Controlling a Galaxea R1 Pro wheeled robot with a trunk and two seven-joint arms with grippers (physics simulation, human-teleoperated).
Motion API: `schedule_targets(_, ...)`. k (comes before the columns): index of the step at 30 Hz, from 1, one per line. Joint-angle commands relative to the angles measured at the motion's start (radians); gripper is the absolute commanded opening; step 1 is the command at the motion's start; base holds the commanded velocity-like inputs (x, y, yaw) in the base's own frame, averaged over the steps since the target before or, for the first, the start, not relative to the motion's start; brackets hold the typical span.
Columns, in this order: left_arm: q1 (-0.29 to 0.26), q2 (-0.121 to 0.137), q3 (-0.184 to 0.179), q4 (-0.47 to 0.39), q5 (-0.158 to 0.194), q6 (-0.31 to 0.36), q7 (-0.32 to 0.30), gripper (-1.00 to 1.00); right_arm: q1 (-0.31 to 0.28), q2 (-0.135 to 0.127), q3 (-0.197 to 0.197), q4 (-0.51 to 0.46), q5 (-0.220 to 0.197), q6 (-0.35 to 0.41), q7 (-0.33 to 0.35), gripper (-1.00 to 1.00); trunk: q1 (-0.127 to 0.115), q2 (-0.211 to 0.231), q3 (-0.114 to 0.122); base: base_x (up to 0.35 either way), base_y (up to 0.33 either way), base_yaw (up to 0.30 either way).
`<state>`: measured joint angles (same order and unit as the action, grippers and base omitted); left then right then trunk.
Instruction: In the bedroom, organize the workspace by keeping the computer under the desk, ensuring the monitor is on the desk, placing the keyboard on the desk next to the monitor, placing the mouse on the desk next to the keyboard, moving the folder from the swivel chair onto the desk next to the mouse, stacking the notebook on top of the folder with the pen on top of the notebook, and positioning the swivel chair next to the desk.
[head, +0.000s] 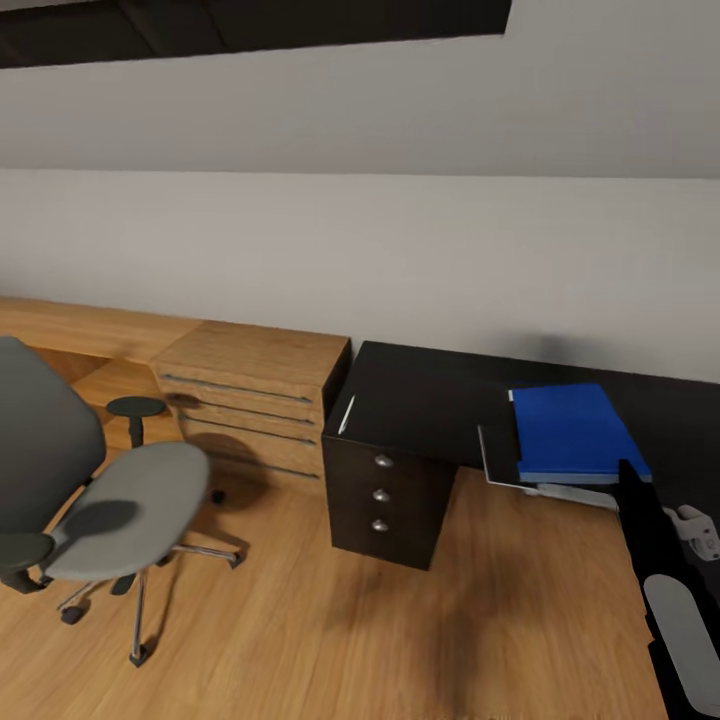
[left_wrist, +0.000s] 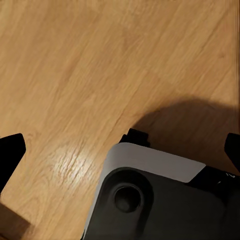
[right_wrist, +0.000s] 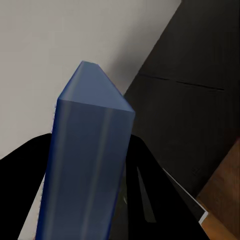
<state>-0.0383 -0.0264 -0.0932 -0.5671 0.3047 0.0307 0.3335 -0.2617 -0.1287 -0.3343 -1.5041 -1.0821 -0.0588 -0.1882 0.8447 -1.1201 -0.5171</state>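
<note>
Right now the right gripper (right_wrist: 95, 200) is clamping its fingers on the folder (head: 572, 432), which is hovering just over the desk (head: 420, 400) beyond the arm. Beneath the left gripper (left_wrist: 120, 150), whose fingertips are standing wide apart, only wooden floor (left_wrist: 75, 75) is lying.

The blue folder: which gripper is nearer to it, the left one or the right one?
Right. The right gripper is shut on the blue folder, holding it over the black desk. The left gripper hangs open above the wooden floor, away from the folder.
</note>
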Motion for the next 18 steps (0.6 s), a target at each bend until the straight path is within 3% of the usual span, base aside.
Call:
schedule_targets(1,0.000,0.001,-0.007,-0.002,0.007,0.003,0.009,1.00,-0.001,0.000,0.002,-0.001,-0.010,-0.006,-0.004,-1.00,0.000,-0.001,-0.001,0.000,0.000,-0.282)
schedule_targets(10,0.000,0.000,-0.007,-0.002,0.007,0.003,0.009,1.00,-0.001,0.000,0.001,-0.005,-0.007,-0.008,-0.004,-1.00,0.000,-0.001,0.003,0.000,0.000,-0.261)
schedule_targets(18,0.000,0.000,-0.007,-0.002,0.007,0.003,0.009,1.00,-0.001,0.001,0.001,-0.002,-0.006,-0.011,-0.005,-1.00,0.000,-0.001,0.013,0.000,0.000,-0.166)
